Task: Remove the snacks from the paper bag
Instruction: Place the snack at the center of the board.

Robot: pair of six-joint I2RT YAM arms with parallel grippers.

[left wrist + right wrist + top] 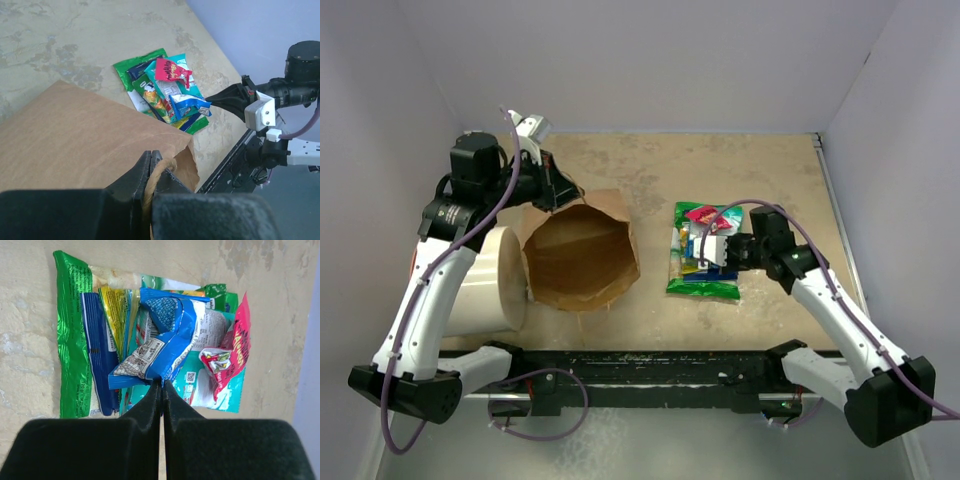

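The brown paper bag point(580, 255) stands open, its mouth facing up; no packet shows inside it. My left gripper point(555, 190) is shut on the bag's twisted paper handle point(155, 180) at the rim, with the bag's side point(75, 135) beneath it. The snacks lie piled to the right of the bag: a large green packet point(70, 335), a red one point(235, 355), a teal one point(200, 385), a yellow-green one point(116, 307) and a dark blue one point(97, 350). My right gripper point(161, 384) is shut on the edge of a blue packet point(170, 340) on top of the pile point(705, 260).
A large white cylinder point(485, 280) lies against the bag's left side under my left arm. Grey walls enclose the table on the left, back and right. A black rail point(650, 365) runs along the near edge.
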